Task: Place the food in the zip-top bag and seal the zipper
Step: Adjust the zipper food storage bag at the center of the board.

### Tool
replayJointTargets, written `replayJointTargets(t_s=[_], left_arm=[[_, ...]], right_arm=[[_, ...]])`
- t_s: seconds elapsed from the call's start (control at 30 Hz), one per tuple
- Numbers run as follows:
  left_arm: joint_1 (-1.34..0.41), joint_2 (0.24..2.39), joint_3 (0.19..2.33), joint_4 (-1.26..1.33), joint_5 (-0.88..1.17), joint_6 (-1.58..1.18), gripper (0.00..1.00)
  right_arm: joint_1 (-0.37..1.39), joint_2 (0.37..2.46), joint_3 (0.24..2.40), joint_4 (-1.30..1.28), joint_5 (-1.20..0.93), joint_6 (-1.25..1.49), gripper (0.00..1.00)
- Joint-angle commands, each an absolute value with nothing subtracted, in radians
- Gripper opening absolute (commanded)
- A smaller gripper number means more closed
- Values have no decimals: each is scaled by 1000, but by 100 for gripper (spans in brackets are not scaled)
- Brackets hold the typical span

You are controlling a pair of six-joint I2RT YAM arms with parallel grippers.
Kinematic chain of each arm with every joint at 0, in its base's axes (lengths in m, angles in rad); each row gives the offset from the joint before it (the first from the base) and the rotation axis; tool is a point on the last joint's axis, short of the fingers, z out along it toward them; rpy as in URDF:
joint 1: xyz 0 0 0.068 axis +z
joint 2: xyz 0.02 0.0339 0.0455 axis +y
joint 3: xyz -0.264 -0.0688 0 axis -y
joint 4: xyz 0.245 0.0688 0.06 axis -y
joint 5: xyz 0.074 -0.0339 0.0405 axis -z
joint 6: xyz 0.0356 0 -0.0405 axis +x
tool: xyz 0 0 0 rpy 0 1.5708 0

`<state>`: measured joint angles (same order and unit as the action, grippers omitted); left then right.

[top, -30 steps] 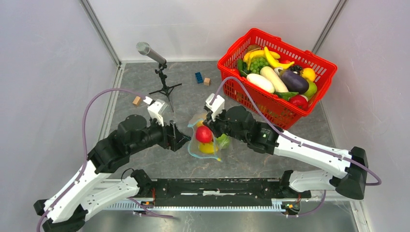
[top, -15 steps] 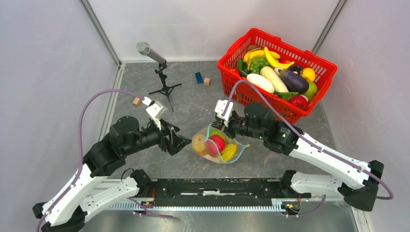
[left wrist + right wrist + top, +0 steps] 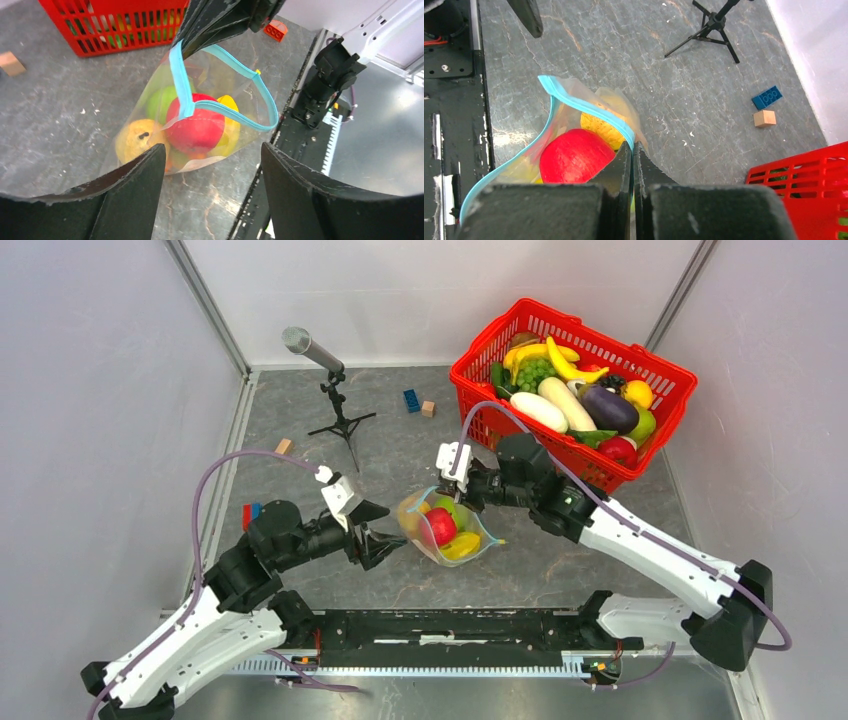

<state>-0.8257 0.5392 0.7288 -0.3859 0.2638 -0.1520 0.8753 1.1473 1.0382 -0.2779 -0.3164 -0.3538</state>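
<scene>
The zip-top bag [image 3: 445,530] hangs above the middle of the tabletop [image 3: 400,440], nearer its front edge than its back. The food is already inside: a red apple [image 3: 440,527], a yellow lemon [image 3: 462,546], a green round fruit [image 3: 447,508] and an orange [image 3: 411,512]. The zipper [image 3: 235,107], a light blue strip, gapes in a wide loop. The right end effector [image 3: 632,150] is pinched fully shut on one stretch of that strip and holds the mouth up, while the bag's belly hangs clear of the tabletop. The left end effector [image 3: 385,530] hangs just beside the bag on its left, fingers spread wide with nothing in them, pointed at the fruit.

Loading looks finished and sealing is the step in hand. It would go best if the free end effector took the far end of the strip and drew it taut against the right-hand grip, so the two tracks line up before any pressing. The mouth should stay high so no fruit rolls out.

A red basket [image 3: 570,390] of other toy produce fills the back right corner. A microphone on a tripod [image 3: 318,355] and two small blocks [image 3: 420,404] stand near the back edge. No brand, label or writing can be read.
</scene>
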Motion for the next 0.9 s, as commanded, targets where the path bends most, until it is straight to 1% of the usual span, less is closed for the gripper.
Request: replayJointTargets(t_s=[0.0, 0.17, 0.3, 0.43, 0.6, 0.8, 0.87], left_arm=[[-822, 495, 648, -215, 265, -2, 75], [-822, 435, 553, -115, 323, 134, 76], [-822, 468, 541, -100, 349, 182, 74], [-822, 513, 532, -60, 315, 217, 72], [-824, 550, 521, -5, 236, 279, 65], [-824, 561, 520, -5, 168, 302, 64], [-824, 548, 508, 27, 154, 307, 66]], right_arm=[[837, 1180, 1082, -242, -412, -423, 0], [821, 1219, 1111, -293, -457, -473, 0], [816, 1236, 1116, -307, -465, -485, 0], [814, 1234, 1108, -308, -505, -495, 0], [813, 1236, 1112, -324, -514, -509, 0], [813, 1239, 1115, -329, -523, -513, 0], [813, 1244, 1117, -330, -527, -512, 0]])
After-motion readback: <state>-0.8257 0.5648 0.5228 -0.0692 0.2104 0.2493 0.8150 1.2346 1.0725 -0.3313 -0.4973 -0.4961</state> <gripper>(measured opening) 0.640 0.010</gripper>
